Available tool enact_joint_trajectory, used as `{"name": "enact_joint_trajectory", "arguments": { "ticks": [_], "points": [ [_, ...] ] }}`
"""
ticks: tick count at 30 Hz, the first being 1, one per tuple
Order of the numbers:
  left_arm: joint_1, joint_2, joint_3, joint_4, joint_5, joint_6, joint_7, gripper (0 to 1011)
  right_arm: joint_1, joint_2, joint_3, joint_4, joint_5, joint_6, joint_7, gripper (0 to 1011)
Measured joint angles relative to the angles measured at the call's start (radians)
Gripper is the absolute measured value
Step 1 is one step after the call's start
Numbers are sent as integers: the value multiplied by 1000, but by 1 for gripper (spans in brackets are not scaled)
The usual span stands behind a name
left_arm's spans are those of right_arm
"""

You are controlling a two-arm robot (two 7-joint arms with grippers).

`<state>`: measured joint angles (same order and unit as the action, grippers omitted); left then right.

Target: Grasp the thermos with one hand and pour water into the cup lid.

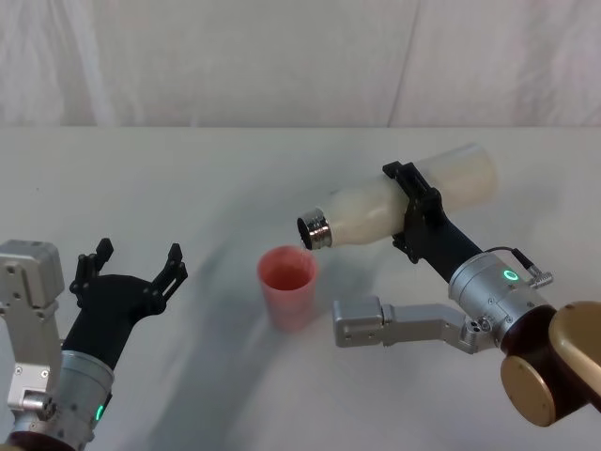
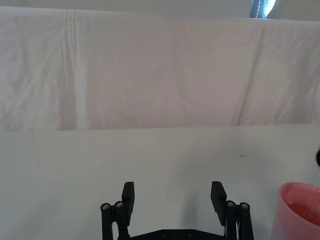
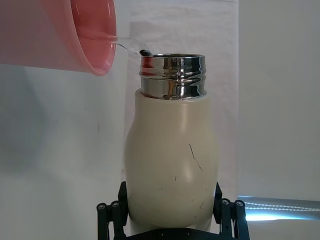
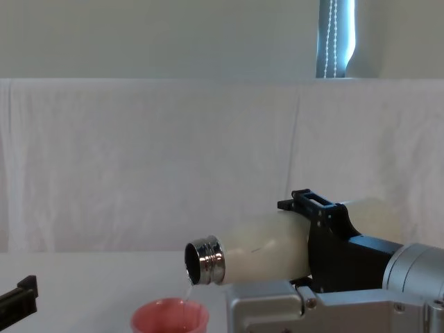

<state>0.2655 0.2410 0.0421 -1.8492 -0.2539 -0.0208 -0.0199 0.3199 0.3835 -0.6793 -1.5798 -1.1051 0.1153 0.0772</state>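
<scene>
- White table [image 1: 188,169], white cloth backdrop [image 4: 139,159] behind it.
- Thermos [image 1: 404,202]: right of centre in the head view, tipped nearly level, steel neck [image 1: 315,231] pointing left over the cup lid.
- My right gripper [image 1: 416,209]: jaws clamped round the thermos body.
- Cup lid [image 1: 287,285]: pink, upright at centre; a thin stream of water [image 4: 187,286] falls into it.
- My left gripper [image 1: 131,266]: lower left of the head view, jaws wide apart, empty.
</scene>
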Motion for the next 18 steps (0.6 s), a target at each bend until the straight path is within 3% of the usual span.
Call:
{"name": "enact_joint_trajectory", "arguments": {
  "ticks": [18],
  "points": [
    [0,0,0,0,0,0,0,1001,3,5,-6,-13,-13,10,14,956]
  ]
}}
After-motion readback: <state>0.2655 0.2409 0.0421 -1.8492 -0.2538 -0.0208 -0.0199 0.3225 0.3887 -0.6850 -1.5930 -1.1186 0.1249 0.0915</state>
